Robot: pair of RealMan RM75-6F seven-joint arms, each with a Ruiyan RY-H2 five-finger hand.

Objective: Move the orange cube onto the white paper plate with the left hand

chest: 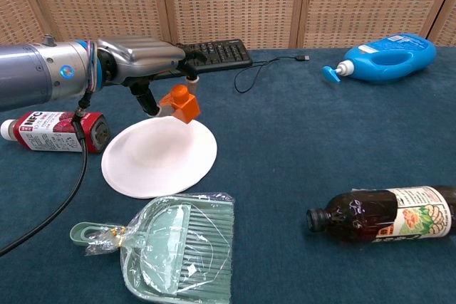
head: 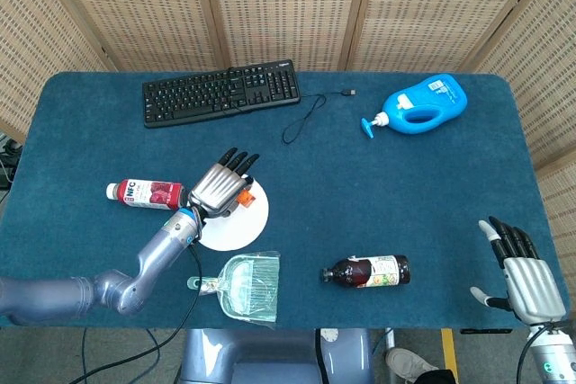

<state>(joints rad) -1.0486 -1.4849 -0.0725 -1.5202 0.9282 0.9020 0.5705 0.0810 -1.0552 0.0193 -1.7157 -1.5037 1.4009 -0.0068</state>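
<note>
Well, the blue-covered bench [head: 360, 213] carries everything here, and I'll place things by the white paper plate [chest: 153, 161], which lies flat toward its left front. The black keyboard [head: 221, 93] sits well behind the plate along the far edge, and the blue detergent jug [head: 423, 102] lies on its side far off to the plate's right rear, its nozzle pointing back toward the keyboard. A green dustpan [chest: 178, 250] in clear wrap lies just in front of the plate. A dark bottle [head: 367, 271] lies on its side to the plate's right front, and a red juice bottle [chest: 53, 131] lies on its side just left of the plate, cap pointing away from it.

The left robot hand [chest: 146, 58] reaches in from the left with its arm stretched low over the bench, palm down, fingers extended over the plate's rear edge. It holds the orange cube [chest: 180, 103] from above, in the air just over the plate's rear rim. The cube is tilted, one corner dipping toward the plate; it has no clear long axis.

The right robot hand [head: 522, 276] hovers far to the plate's right front at the bench edge, fingers spread and holding nothing.
</note>
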